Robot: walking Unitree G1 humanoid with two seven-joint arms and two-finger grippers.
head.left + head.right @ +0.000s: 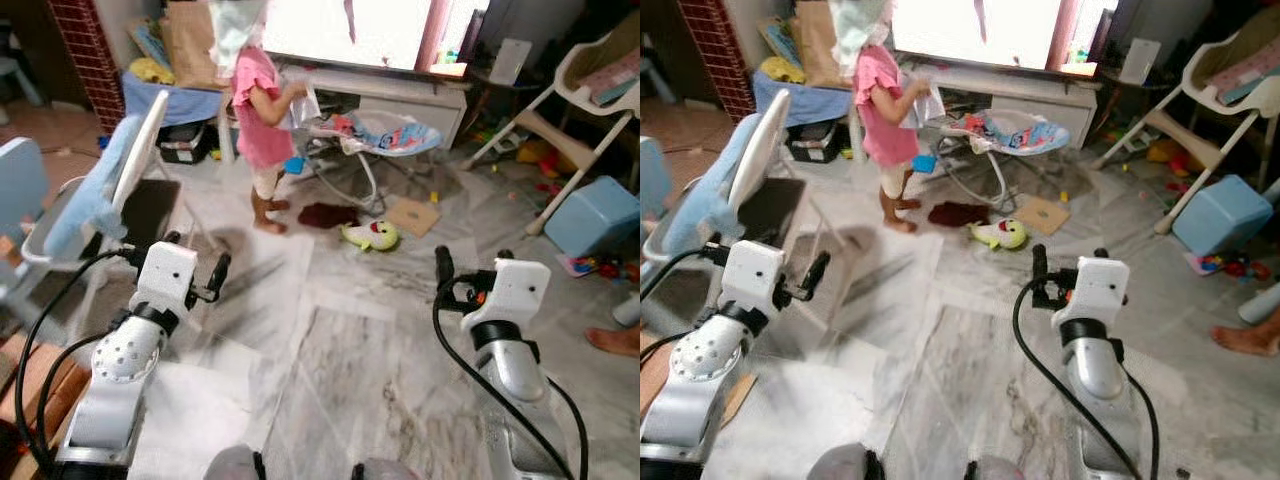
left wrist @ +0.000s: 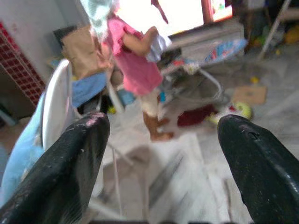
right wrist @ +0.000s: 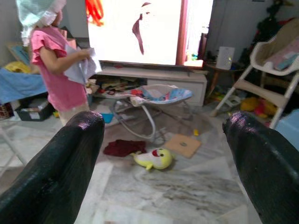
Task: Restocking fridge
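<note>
- Landmark for this report: the baby bouncer, standing on the marble floor before the low white cabinet
- Left gripper: held up on the near side of the bouncer and well apart from it, fingers spread wide in the left wrist view, nothing between them
- Right gripper: likewise raised on the near side of the bouncer, fingers parted in the right wrist view, holding nothing
- Task's things: no fridge and no goods for restocking can be made out; their whereabouts cannot be told from these views
- A person in a pink top stands just beside the bouncer, on the robot's left of it, handling what looks like paper or cloth
- A yellow-green soft toy, a dark red cloth and a flat piece of cardboard lie on the floor near the bouncer, on its near side
- A white folding chair stands well apart from the bouncer, close by the left arm
- Judgement on step: travel or search phase, both tools free, no stock collected
- Judgement on next move: find the fridge or supplies, probably by turning, and steer clear of the person and floor clutter
</note>
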